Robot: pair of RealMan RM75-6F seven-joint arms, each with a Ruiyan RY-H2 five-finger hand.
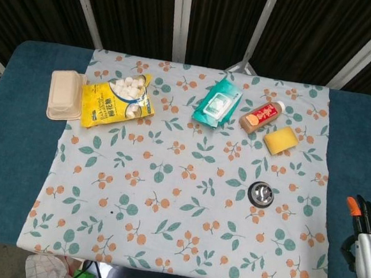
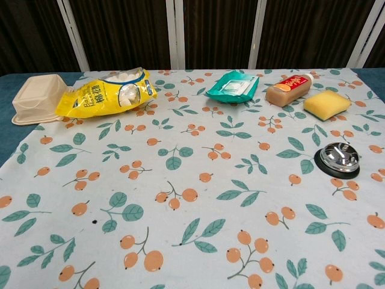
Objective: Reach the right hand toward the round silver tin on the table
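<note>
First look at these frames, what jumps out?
The bright yellow plastic snack bag at the cloth's far left, beside a beige clamshell box, draws the eye first. Next is the round silver tin on its black base, alone on the floral cloth's right side. The right hand, black fingers with one orange tip, sits at the table's right edge, well clear of the tin.
</note>
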